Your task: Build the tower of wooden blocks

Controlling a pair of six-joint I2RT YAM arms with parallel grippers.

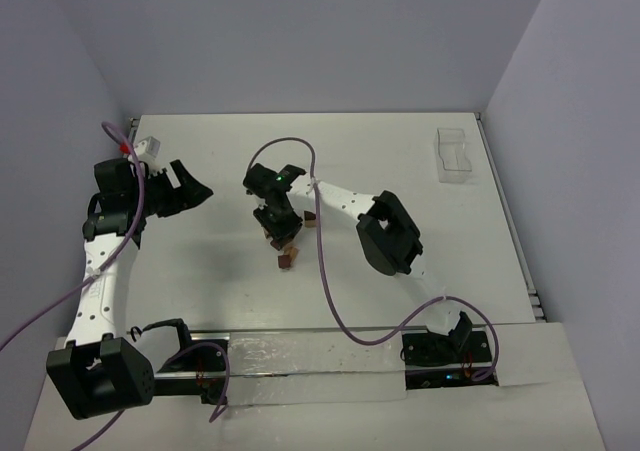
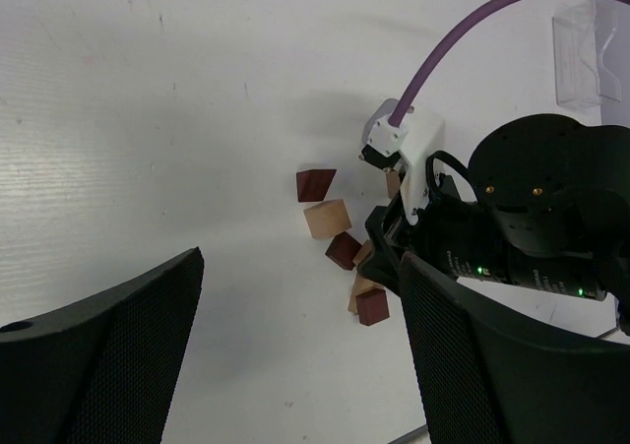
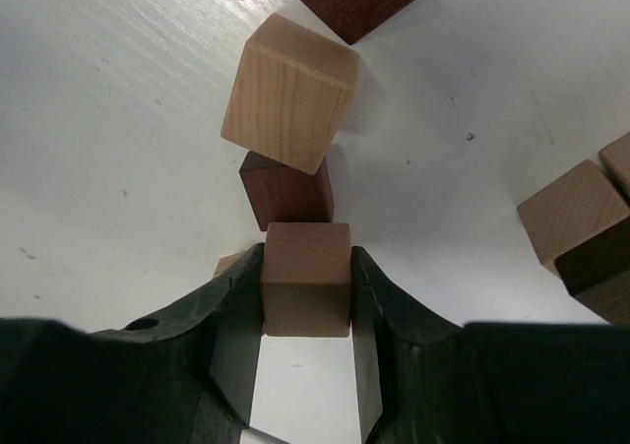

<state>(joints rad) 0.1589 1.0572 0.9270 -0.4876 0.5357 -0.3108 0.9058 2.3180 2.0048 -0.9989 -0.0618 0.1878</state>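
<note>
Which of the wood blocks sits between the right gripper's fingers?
The tan cube pressed between the fingers of the right gripper, just ahead of a dark brown cube; all other blocks lie outside the jaws.

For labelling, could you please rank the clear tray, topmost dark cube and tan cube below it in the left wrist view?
1. Clear rectangular plastic tray
2. Light tan wooden cube, narrowly
3. Dark reddish-brown wooden cube

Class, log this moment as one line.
right gripper: shut on tan block | left gripper: open, empty | other blocks: clustered on table
</note>
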